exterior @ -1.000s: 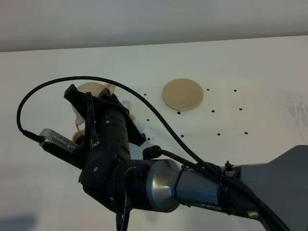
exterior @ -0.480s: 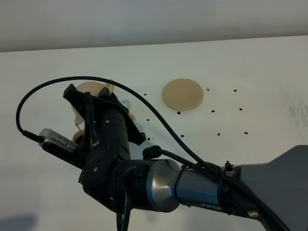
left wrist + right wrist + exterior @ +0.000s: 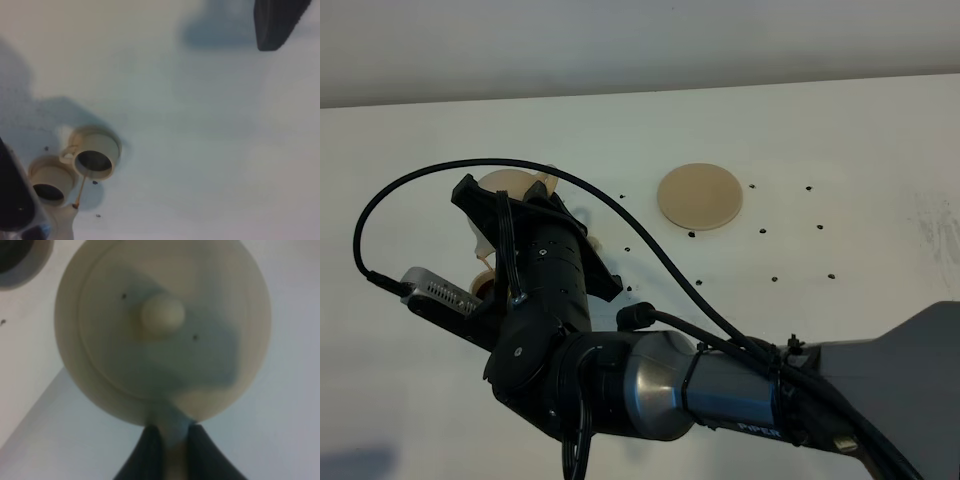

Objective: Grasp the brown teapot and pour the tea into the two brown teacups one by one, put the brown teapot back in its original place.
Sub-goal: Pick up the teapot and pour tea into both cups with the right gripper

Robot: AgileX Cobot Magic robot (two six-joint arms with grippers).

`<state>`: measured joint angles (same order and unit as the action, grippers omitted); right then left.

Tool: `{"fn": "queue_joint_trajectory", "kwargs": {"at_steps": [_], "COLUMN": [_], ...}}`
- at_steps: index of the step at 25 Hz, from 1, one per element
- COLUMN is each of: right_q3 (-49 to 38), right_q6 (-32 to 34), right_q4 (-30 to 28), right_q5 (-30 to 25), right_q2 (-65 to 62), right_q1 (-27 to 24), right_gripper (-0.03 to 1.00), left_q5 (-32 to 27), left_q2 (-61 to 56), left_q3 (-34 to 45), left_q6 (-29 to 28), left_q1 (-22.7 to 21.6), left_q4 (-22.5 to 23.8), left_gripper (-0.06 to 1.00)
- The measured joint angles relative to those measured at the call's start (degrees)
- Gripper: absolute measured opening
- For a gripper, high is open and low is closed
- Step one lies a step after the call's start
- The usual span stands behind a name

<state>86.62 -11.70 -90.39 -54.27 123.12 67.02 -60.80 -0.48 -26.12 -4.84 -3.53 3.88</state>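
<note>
- High camera looks down from above and behind the arms onto the white table, far edge near the top; one dark arm sits right under the lens and fills the lower half.
- Left wrist camera looks down from well above, taking in two brown teacups and plenty of bare table.
- Right wrist camera is pressed close, staring straight onto the lid of the brown teapot, blurred, filling the picture.
- Shared ground: the teapot peeks past the arm in the high view too; a cup barely shows there.
</note>
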Motion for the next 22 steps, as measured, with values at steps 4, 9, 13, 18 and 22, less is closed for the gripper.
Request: {"fn": "queue_joint_trajectory", "kwargs": {"at_steps": [4, 9, 13, 18, 22], "right_q3": [0.00, 0.00, 0.00, 0.00, 0.00], "right_q6": [0.00, 0.00, 0.68, 4.26, 8.57], "right_q4": [-0.02, -0.02, 0.38, 3.61, 8.61], "right_q5": [0.00, 0.00, 0.05, 1.18, 2.73], "right_q2": [0.00, 0.00, 0.00, 0.00, 0.00], "right_q1": [0.00, 0.00, 0.00, 0.00, 0.00], "right_gripper": [0.10, 0.10, 0.10, 0.10, 0.10], "left_q5": [0.00, 0.00, 0.00, 0.00, 0.00], "left_q2": [0.00, 0.00, 0.00, 0.00, 0.00], "left_q3": [0.00, 0.00, 0.00, 0.00, 0.00], "left_q6": [0.00, 0.00, 0.00, 0.00, 0.00], "left_q1": [0.00, 0.00, 0.00, 0.00, 0.00], "left_q4": [0.00, 0.00, 0.00, 0.00, 0.00], "left_gripper": [0.43, 0.43, 0.43, 0.43, 0.43]}}
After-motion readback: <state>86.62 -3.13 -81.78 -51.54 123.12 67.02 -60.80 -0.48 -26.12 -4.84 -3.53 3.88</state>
